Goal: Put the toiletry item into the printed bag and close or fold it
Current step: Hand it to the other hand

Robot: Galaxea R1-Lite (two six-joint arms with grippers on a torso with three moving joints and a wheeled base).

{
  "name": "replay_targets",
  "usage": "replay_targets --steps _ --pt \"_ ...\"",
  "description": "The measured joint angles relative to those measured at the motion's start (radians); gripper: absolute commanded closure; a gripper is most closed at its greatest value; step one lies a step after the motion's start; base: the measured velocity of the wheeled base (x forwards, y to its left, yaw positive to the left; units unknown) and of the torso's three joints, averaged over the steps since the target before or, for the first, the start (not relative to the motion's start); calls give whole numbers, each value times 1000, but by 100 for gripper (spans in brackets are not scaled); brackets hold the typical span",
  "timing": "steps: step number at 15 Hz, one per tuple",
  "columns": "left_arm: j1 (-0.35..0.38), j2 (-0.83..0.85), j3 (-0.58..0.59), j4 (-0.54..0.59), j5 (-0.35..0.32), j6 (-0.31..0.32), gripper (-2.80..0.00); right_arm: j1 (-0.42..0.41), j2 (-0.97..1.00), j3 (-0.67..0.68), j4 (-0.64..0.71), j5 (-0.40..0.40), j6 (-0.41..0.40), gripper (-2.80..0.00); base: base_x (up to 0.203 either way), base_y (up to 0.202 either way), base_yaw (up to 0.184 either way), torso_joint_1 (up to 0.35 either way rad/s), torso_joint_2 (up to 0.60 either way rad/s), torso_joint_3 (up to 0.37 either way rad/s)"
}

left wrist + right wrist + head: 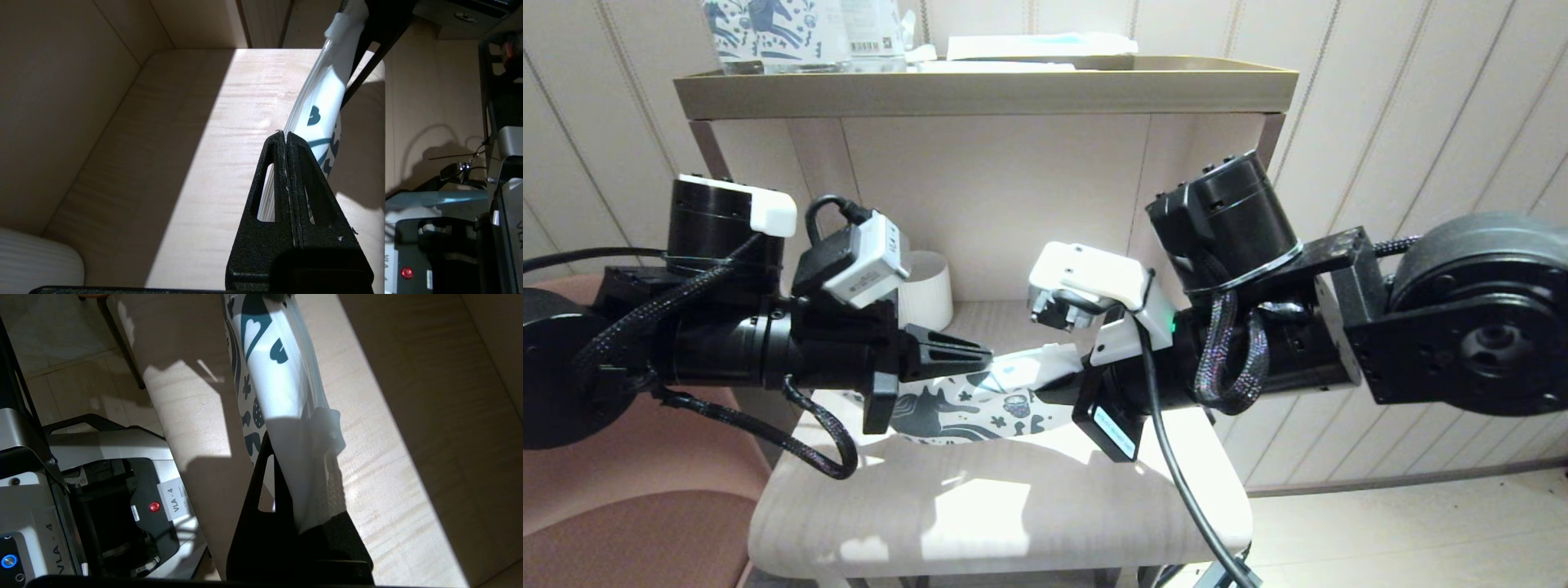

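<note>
Printed bag (980,400) hangs above the shelf (1013,490): my left gripper (980,357) pinches its top edge near the middle, my right gripper (292,490) its three-o'clock end.

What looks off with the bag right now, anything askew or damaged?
No damage shows. The printed bag is off the table, pinched near the middle of its top edge by the left gripper and at its right end by the right gripper, and it sags and bows between them. The toiletry item isn't visible, so I can't confirm it's inside.
</note>
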Motion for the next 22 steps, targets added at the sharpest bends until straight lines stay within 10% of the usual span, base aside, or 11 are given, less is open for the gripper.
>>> replay_targets --steps 10,16,17,22 --pt "15 -33 -29 16 10 -55 0 -5 -21 55 -62 3 0 0 0 0 0 0 0 0" --pt "180 -98 22 41 -4 -63 -11 -24 -76 66 -61 40 38 0 0 0 0 0 0 0" --pt "218 -127 50 54 -4 -67 -280 -24 -96 77 -61 56 48 0 0 0 0 0 0 0" --pt "343 -257 183 69 -42 -73 -280 -26 -198 148 -60 76 68 0 0 0 0 0 0 0"
